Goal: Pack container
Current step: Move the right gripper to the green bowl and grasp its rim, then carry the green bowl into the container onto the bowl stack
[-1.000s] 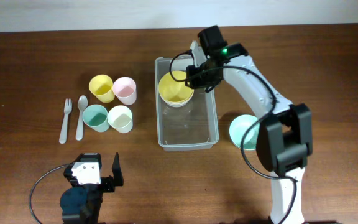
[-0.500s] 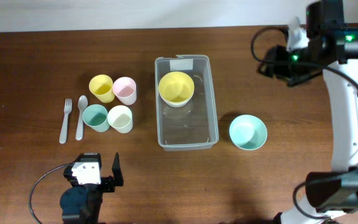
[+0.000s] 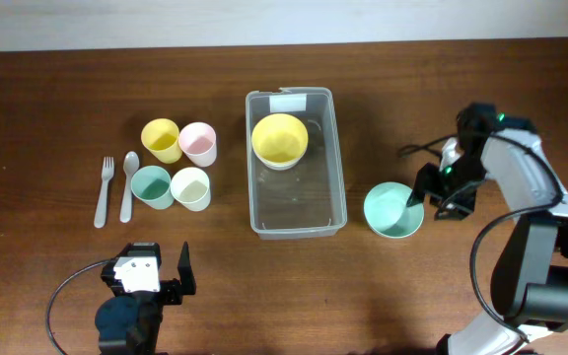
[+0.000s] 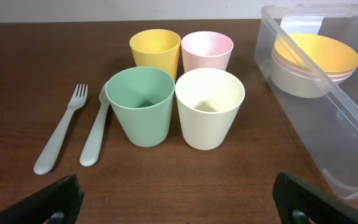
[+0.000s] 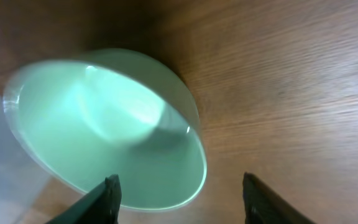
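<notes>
Grained wooden table (image 3: 47, 99) holds clear rounded container (image 3: 299, 202), glossy mint bowl (image 3: 393, 210).

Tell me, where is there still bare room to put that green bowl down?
Inside the container, the half between the yellow bowl and the unlabelled end is bare. The wood between container and cups is free too. Crowded: the cups, fork and spoon.

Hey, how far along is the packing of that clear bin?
Done: the yellow bowl sits inside the container. In hand: the right gripper, jaws open, brackets the green bowl at its rim. Left: four cups, fork and spoon lie outside.
</notes>
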### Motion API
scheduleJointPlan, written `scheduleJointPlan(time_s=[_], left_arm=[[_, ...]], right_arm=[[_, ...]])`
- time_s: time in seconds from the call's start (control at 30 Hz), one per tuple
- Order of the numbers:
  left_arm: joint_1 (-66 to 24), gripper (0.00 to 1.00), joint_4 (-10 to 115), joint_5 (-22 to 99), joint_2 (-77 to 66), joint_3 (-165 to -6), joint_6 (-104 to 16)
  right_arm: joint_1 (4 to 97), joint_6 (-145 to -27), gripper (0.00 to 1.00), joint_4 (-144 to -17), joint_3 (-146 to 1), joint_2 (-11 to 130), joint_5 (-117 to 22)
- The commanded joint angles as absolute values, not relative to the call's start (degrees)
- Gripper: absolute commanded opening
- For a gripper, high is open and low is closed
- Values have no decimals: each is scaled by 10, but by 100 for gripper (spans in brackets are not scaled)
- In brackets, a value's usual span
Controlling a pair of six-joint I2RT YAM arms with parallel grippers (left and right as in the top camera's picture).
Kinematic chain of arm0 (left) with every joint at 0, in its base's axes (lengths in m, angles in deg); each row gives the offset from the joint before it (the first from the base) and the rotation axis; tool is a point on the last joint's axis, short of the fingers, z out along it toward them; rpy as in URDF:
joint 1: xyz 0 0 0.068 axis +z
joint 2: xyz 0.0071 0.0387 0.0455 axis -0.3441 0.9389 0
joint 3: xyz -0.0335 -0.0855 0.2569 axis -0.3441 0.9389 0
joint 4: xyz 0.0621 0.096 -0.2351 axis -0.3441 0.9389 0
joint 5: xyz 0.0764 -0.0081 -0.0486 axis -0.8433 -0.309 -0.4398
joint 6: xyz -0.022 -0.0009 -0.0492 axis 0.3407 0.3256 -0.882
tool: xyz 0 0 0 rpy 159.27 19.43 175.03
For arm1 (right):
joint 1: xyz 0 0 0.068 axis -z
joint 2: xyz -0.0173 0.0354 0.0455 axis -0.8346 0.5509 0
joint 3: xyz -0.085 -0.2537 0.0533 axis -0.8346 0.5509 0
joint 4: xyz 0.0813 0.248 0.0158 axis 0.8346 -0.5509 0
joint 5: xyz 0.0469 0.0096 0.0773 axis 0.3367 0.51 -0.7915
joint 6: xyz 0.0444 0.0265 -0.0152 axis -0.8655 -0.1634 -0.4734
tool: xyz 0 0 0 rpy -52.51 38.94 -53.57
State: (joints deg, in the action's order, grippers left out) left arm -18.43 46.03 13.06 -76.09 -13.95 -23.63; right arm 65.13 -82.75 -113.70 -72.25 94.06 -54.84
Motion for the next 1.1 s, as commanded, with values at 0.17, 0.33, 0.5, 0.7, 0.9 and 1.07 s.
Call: scheduleJointPlan(time_s=[0.17, 0.33, 0.5, 0.7, 0.9, 1.07], left_arm=[[-186, 100, 458, 137, -764, -137, -232], [-186, 100, 458, 137, -764, -137, -232], [-186, 100, 458, 137, -764, -137, -232], [-186, 100, 458, 137, -764, -137, -232], [-186, 100, 458, 137, -764, -137, -232], [-186, 100, 458, 137, -764, -137, -232]], right_arm=[[653, -867, 24, -948, -591, 938, -607], [656, -895, 4, -896, -595, 938, -607], [670, -917, 4, -885, -670, 909, -660], [617, -922, 4, -979, -907, 866, -767], [456, -874, 4, -1037, -1014, 868, -629], [357, -874, 4, -1024, -1014, 926, -505]])
